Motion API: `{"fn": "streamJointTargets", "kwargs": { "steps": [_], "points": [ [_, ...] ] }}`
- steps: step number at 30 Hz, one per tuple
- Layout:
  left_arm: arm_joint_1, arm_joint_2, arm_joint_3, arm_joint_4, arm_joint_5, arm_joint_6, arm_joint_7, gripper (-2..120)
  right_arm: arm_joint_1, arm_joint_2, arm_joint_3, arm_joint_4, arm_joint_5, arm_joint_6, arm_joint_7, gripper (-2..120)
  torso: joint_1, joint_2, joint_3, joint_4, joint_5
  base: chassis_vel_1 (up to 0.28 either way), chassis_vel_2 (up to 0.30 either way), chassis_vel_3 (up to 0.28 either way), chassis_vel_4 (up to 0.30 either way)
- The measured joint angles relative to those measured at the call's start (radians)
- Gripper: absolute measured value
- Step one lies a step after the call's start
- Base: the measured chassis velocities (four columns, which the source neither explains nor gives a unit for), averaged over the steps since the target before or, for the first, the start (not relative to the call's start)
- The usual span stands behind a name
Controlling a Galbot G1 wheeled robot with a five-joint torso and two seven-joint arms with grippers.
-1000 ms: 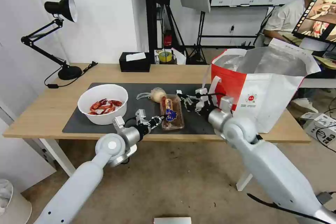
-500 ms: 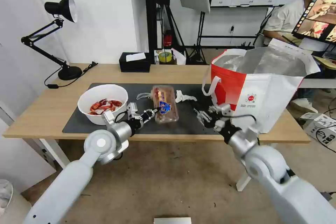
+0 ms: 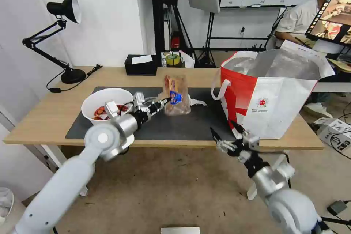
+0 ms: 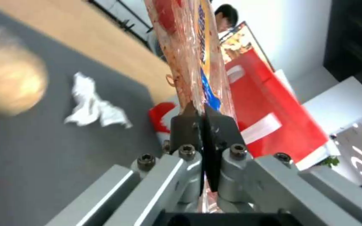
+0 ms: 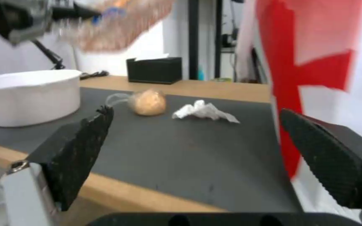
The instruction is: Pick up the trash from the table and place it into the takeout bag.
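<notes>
My left gripper (image 3: 166,101) is shut on one end of the clear plastic food tray (image 3: 176,95) and holds it tilted upright above the dark mat (image 3: 175,128). In the left wrist view the jaws (image 4: 202,121) pinch the tray's edge (image 4: 189,47). The white bowl of crayfish shells (image 3: 106,108) sits on the mat's left part. On the mat lie the crumpled tissue (image 5: 204,111) and the wrapped bun (image 5: 147,102). The takeout bag (image 3: 274,95) stands open at the table's right end. My right gripper (image 3: 226,139) hangs open above the table's front edge (image 3: 44,124), its fingers (image 5: 80,150) spread wide.
A black tissue box (image 3: 140,64) stands at the table's back edge, and a black desk lamp (image 3: 62,40) at the back left. The bag's red side panel (image 5: 311,62) is close beside my right gripper.
My left gripper has lifted the tray off the mat and tipped it upright. My right arm has drawn back from the mat and dropped slightly toward the table's front edge.
</notes>
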Motion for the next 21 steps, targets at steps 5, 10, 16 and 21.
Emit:
{"fn": "streamJointTargets", "kwargs": {
  "steps": [5, 10, 16, 21],
  "points": [
    [-0.095, 0.008, 0.050, -0.005, -0.026, -0.007, -0.007, 0, -0.089, 0.046, 0.013, -0.002, -0.054, 0.072, 0.005, 100, 0.000, 0.000, 0.000, 0.0003, -0.0002, 0.000, 0.000, 0.000, 0.000],
    [-0.221, -0.026, 0.126, 0.019, -0.049, -0.022, -0.024, 0, -0.103, 0.058, 0.013, -0.022, -0.069, 0.086, 0.005, 100, 0.000, 0.000, 0.000, 0.0002, 0.0000, 0.000, 0.000, 0.000, 0.000],
    [-0.363, -0.087, 0.219, 0.082, -0.058, -0.034, -0.035, 0, -0.088, 0.058, 0.017, -0.042, -0.070, 0.087, 0.005, 100, 0.000, 0.000, 0.000, 0.0002, 0.0003, 0.000, 0.000, 0.000, 0.000],
    [-0.471, -0.158, 0.298, 0.161, -0.059, -0.044, -0.040, 0, -0.070, 0.055, 0.019, -0.062, -0.069, 0.086, 0.005, 100, 0.000, 0.000, 0.000, 0.0003, 0.0002, 0.000, 0.000, 0.000, 0.000]
  ]
}}
